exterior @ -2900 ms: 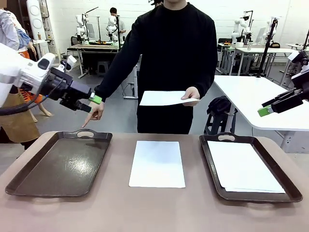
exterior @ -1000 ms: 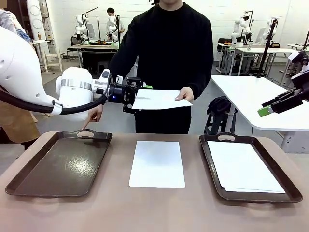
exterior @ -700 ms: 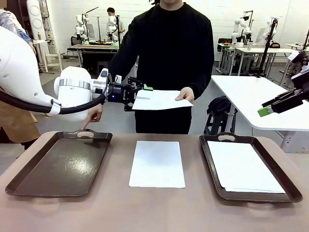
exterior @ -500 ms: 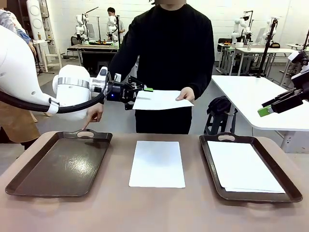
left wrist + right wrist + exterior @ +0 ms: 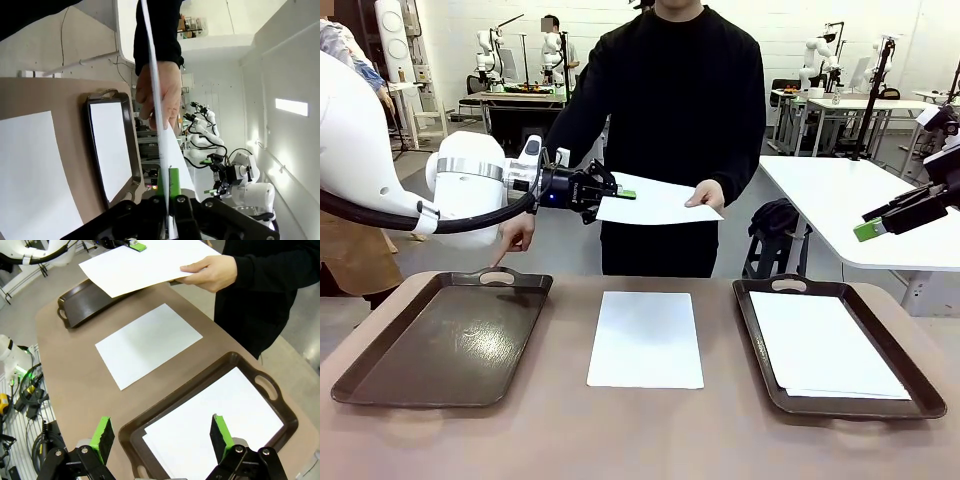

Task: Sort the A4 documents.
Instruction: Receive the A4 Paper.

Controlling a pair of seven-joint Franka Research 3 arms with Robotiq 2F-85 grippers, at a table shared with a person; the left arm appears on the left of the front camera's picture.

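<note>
Beyond the worktop's (image 5: 640,440) far edge a person's hand (image 5: 706,193) holds an A4 sheet (image 5: 665,204) level for handover, the left claw (image 5: 623,194) clamped on its free edge, while the right claw (image 5: 162,432) hangs wide open.

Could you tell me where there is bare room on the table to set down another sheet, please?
The left tray is bare, though a person's finger points at its far handle. Narrow strips of table flank the middle sheet, between the trays. The right tray is crowded with stacked sheets.
</note>
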